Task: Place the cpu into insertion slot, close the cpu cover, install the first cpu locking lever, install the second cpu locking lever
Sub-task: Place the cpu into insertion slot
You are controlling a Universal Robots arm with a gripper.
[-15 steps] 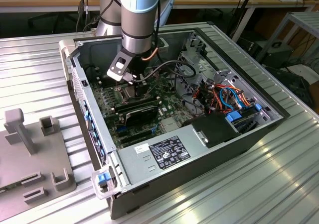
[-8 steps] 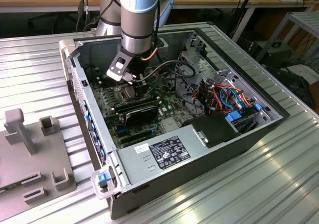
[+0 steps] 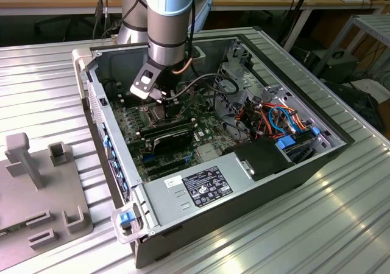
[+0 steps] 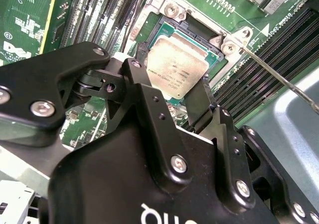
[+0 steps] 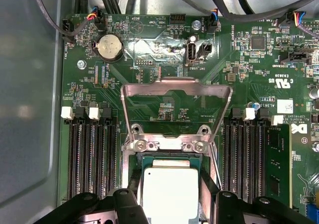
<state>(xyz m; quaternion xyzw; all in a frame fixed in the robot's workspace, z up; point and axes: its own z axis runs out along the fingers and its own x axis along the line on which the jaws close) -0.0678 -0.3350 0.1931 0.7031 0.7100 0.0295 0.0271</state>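
My gripper (image 5: 169, 184) has its jaws narrowly closed on the cpu (image 4: 177, 67), gripping two opposite edges, at the insertion slot (image 4: 195, 35). The cpu cover (image 5: 177, 88) stands hinged open.

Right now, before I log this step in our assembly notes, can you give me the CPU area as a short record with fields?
gripper: shut on two opposite edges of the cpu
cpu: over the insertion slot, metal top up; seated or not, cannot tell
cpu cover: open, tipped back off the slot
locking lever: thin rod, unlatched, beside the slot
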